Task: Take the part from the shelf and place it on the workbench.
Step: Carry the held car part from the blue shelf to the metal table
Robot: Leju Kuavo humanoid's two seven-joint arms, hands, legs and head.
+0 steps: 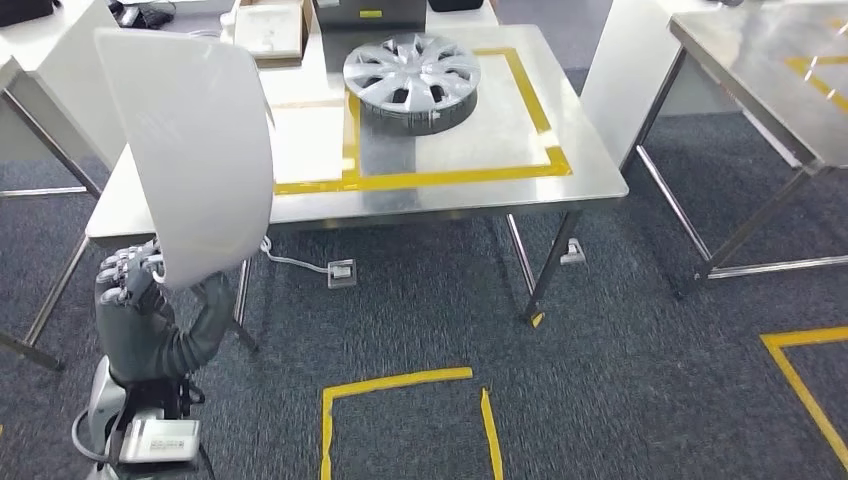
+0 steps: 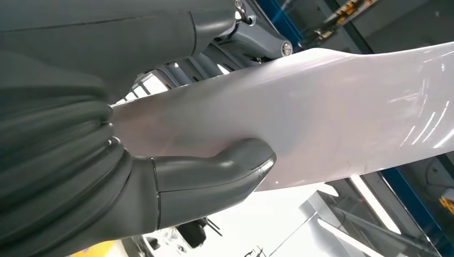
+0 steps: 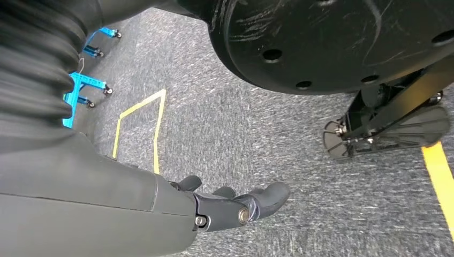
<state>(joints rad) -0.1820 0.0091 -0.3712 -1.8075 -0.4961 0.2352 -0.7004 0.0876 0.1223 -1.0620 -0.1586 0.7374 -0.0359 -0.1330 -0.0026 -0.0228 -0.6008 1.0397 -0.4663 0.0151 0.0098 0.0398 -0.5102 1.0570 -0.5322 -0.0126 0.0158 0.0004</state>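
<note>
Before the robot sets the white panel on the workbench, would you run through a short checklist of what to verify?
1. Left hand grips white panel: ok; thumb presses its face.
2. Panel above workbench: not ok, it hangs at the near left corner.
3. Free space inside yellow tape outline: ok, in front of the hubcap.
4. Right hand out of the way: ok, hanging over the carpet.
5. Landing spot behind panel: cannot tell, hidden.

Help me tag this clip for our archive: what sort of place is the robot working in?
Likely a workshop or factory training floor: steel workbenches marked with yellow tape, taped zones on the grey carpet, and car parts, a hubcap on the bench and a white panel in the left hand.
</note>
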